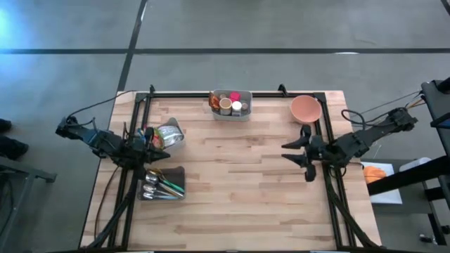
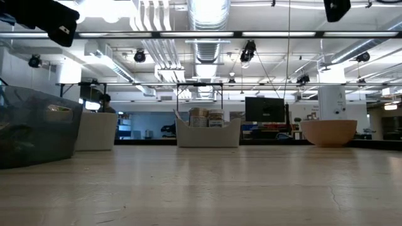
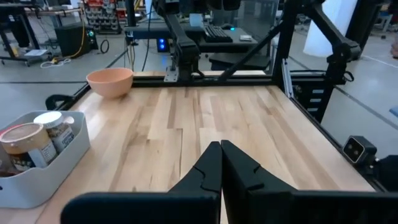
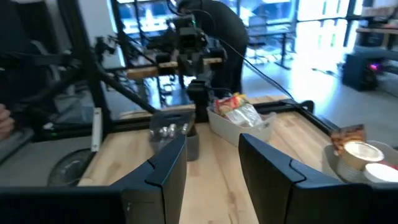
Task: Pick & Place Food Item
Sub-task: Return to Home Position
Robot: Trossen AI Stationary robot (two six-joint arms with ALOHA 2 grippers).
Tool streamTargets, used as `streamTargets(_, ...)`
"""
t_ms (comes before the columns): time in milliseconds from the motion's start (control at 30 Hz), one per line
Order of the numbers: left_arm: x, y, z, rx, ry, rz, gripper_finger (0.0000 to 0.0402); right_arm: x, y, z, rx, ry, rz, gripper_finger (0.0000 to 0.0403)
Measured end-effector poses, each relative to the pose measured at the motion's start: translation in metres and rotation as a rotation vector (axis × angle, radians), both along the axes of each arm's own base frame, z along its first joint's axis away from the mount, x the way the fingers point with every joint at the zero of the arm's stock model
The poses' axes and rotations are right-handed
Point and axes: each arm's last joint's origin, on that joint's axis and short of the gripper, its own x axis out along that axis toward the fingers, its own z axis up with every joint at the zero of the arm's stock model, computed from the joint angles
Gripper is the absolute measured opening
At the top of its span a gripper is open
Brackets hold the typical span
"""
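Left hand (image 3: 220,149) clenched and right hand (image 4: 212,142) released, we are holding nothing, judging the spice jars (image 1: 230,105) light, rigid, slick, best gripped below their caps.

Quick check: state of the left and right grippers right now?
Left gripper: closed, holding nothing.
Right gripper: open, empty.

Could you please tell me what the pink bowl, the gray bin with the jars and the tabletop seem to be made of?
Bowl: probably matte plastic or ceramic, given its even salmon colour and soft sheen. Gray bin: likely moulded plastic, with smooth, rounded walls. Tabletop: light wood planks with visible grain and seams, apparently lightly finished.
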Motion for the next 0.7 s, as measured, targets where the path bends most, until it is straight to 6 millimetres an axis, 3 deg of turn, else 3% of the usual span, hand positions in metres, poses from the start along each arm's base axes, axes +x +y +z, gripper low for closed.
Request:
streamTargets(367, 0.011, -0.004, -0.037, 0.032, 0.000, 0.025, 0.0000, -0.026, -0.011, -0.043, -0.023, -0.087, 0.096, 0.0141)
streamTargets(700, 0.012, -0.004, -0.042, 0.028, -0.010, 0.056, 0.0000, -0.034, -0.013, -0.078, -0.089, -0.149, 0.150, 0.0141)
